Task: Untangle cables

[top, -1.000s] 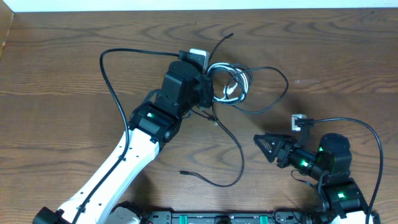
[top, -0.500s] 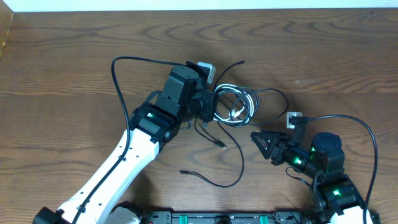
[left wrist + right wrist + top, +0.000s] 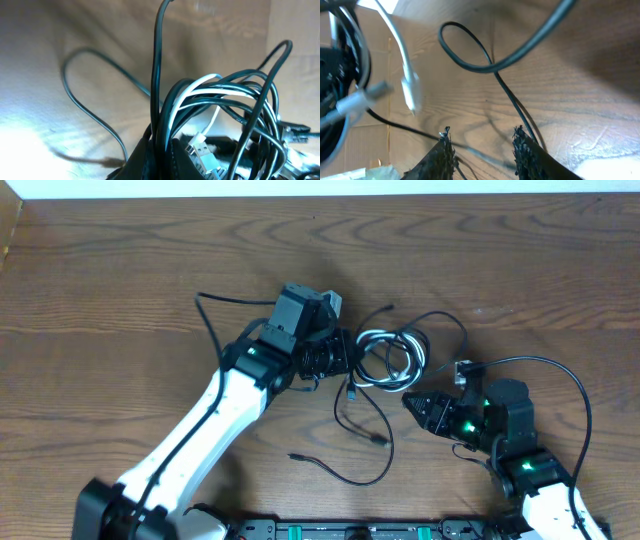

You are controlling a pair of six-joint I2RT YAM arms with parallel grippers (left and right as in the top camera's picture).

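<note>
The cables (image 3: 390, 358) form a bundle of black loops and one white loop at the table's middle. My left gripper (image 3: 345, 355) is shut on the bundle's left side; in the left wrist view the black strands (image 3: 235, 95) and the white strand (image 3: 200, 87) rise from the closed left gripper (image 3: 162, 155), with a white USB plug (image 3: 202, 150) beside it. One loose black cable (image 3: 375, 455) trails toward the front edge. My right gripper (image 3: 410, 404) points left just below and right of the bundle. It stands open (image 3: 482, 137), over a thin black cable on the wood.
A thick black cord (image 3: 205, 315) loops out left of the left arm. Another thick cord (image 3: 575, 395) arcs around the right arm, ending at a small white connector (image 3: 465, 368). The table's far edge (image 3: 320, 192) runs along the top.
My left gripper has carried the bundle right and toward the front. My right gripper has come down a little, and its fingers have narrowed.
</note>
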